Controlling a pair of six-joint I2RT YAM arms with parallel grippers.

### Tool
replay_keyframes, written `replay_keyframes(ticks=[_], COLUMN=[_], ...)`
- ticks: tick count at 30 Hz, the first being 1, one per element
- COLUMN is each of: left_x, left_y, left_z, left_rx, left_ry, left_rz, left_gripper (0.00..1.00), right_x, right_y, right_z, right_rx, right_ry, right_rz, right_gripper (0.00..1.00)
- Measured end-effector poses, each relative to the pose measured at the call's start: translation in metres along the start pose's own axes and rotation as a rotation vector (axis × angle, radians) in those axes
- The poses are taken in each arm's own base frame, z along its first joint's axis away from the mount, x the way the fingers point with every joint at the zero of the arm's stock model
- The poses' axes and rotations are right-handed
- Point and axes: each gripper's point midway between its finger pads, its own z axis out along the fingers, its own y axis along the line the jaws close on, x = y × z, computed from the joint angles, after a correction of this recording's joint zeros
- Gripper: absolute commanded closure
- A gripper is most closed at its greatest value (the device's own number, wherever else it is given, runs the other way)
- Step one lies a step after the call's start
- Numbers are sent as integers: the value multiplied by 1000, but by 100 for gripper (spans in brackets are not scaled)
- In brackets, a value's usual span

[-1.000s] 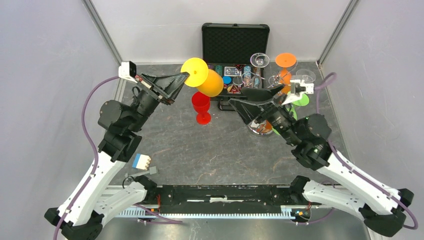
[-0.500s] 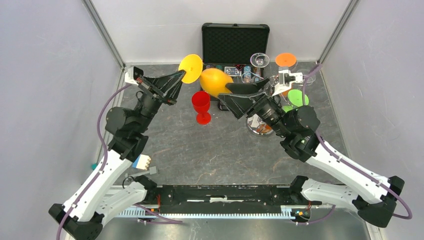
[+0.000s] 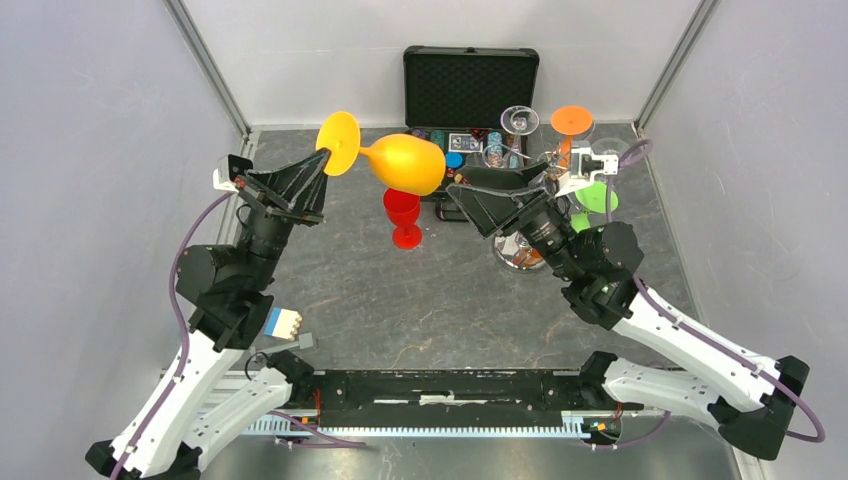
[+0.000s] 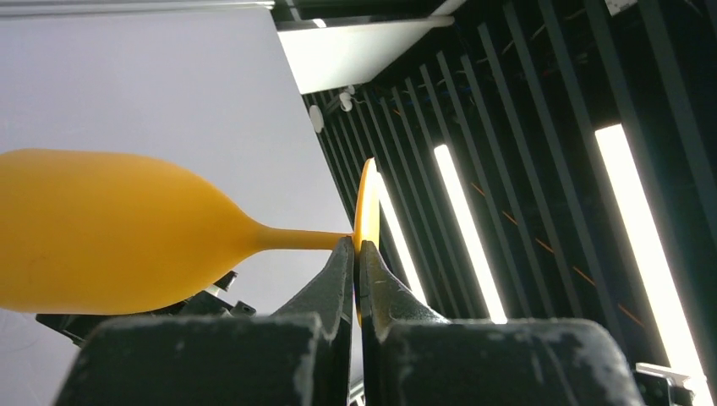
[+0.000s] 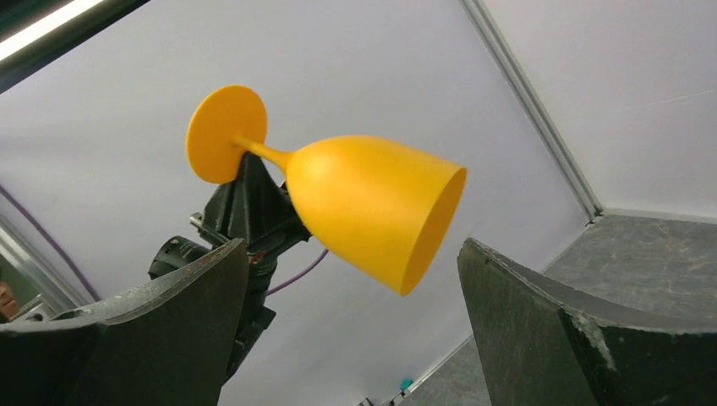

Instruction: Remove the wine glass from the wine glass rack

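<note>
Left tool: clamped together on the thin edge of the foot of the yellow glass.
Glass: off the rack, in the air, lying sideways, its bowl pointing away from this tool toward the right tool.
Right tool: jaws wide apart, just beside the bowl, holding nothing.
Risk: the foot may slip or turn in such a narrow grip, and the glass would then fall on the red glass below.
Around: rack with other glasses behind the right tool; case beyond both.
In the way: the red glass, on the way down to the counter.
</note>
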Motion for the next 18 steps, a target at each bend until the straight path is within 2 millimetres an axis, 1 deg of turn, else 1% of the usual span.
replay_keyframes(ticks=[2, 5, 9, 13, 16, 18], left_x=[-4, -6, -8, -10, -11, -11], left_y=[5, 5, 3, -6, -10, -10], left_z=[0, -1, -4, -9, -12, -12], left_rx=[-21, -28, -26, -8, 3, 2], left_ry=[-19, -31, -48, -64, -71, -74], left_rz=[-6, -11, -23, -30, -30, -30], left_gripper=[98, 98, 98, 98, 98, 98], right_x=[2, 6, 9, 26, 38, 42], right_y=[1, 8, 23, 21, 13, 10], right_z=[0, -1, 0, 5, 9, 10], right_rx=[-13, -50, -130, -146, -126, -117], right_ry=[4, 15, 36, 88, 120, 129], right_rz=[16, 46, 90, 117, 132, 136], right_gripper=[3, 5, 5, 5, 4, 7])
